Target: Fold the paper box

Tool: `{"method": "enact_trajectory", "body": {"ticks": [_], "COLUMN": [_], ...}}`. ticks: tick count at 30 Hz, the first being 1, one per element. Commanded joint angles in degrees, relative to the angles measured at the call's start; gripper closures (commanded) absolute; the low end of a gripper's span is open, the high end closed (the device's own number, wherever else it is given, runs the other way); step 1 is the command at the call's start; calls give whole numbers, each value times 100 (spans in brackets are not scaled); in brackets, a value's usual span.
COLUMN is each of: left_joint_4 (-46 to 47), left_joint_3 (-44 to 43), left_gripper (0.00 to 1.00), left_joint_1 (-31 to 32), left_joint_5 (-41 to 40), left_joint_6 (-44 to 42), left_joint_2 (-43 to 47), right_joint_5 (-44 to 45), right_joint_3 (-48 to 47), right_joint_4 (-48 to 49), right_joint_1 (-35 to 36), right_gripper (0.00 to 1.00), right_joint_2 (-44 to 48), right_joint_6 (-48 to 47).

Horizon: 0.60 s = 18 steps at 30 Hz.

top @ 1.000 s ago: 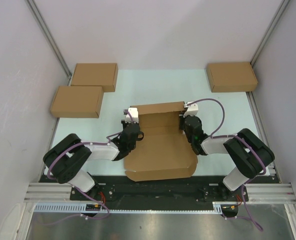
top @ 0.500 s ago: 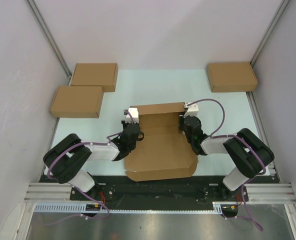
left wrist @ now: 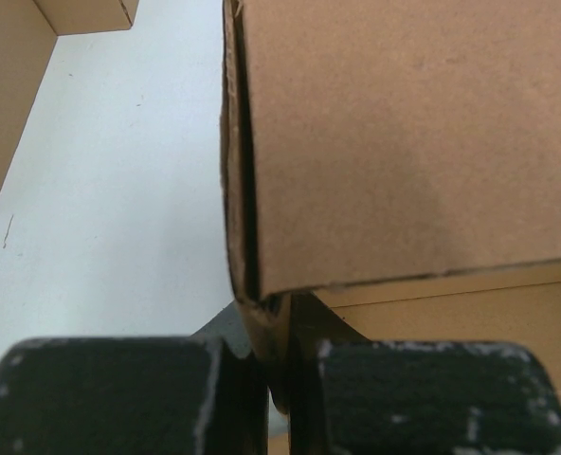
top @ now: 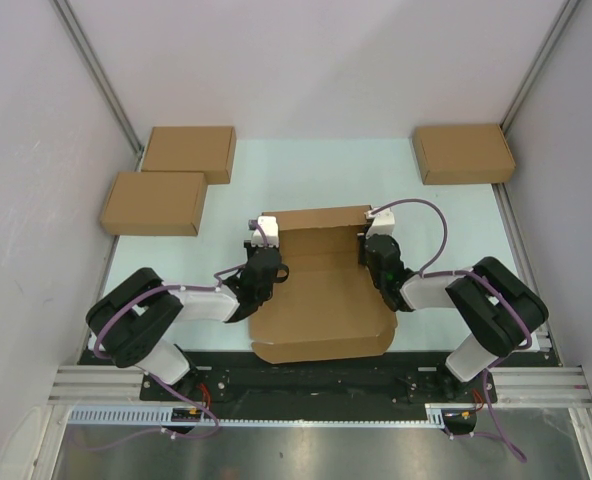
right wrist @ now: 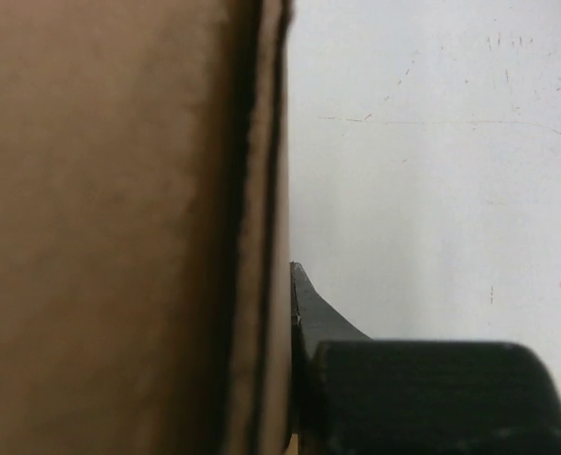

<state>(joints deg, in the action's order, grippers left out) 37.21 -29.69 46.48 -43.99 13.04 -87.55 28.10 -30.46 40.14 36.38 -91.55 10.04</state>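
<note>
The paper box (top: 321,295) lies in the middle of the table as a brown cardboard piece, with its far wall (top: 321,222) raised and a wide flap spread toward the arms. My left gripper (top: 267,243) is at the box's far left corner. In the left wrist view it (left wrist: 279,365) is shut on the doubled left side wall (left wrist: 262,237). My right gripper (top: 372,240) is at the far right corner. In the right wrist view one finger (right wrist: 423,398) presses against the outside of the right wall (right wrist: 262,237). The other finger is hidden behind the cardboard.
Two closed brown boxes (top: 188,153) (top: 154,203) lie at the far left and one (top: 463,153) at the far right. Grey walls enclose the table on the left, right and back. The arm bases sit on a rail (top: 316,385) at the near edge.
My right wrist has shifted slightly downward. The left arm and the box's shape look the same.
</note>
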Motion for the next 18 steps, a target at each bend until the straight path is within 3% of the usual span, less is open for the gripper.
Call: {"method": "enact_trajectory", "body": {"ticks": [1, 2, 5, 8, 15, 18], "left_joint_4": [-223, -240, -258, -250, -214, -214], "left_joint_3": [-19, -28, -54, -80, -81, -89], "left_gripper": [100, 100, 100, 100, 100, 100], "left_joint_1": [98, 98, 107, 107, 107, 98], "left_joint_5": [83, 75, 22, -13, -5, -13], "left_joint_6": [-267, -258, -267, -302, -311, -328], "left_joint_2": [54, 45, 36, 18, 27, 53], "right_joint_5": [39, 47, 108, 205, 56, -155], "right_joint_3": [-101, -109, -101, -110, -110, -110], "right_joint_4": [-155, -286, -559, -770, -1131, -1526], "right_joint_1": [27, 27, 106, 203, 361, 536], "right_gripper": [88, 66, 45, 38, 34, 22], "right_joint_2": [207, 268, 550, 866, 1744, 2254], "right_joint_6": [217, 243, 375, 384, 183, 24]}}
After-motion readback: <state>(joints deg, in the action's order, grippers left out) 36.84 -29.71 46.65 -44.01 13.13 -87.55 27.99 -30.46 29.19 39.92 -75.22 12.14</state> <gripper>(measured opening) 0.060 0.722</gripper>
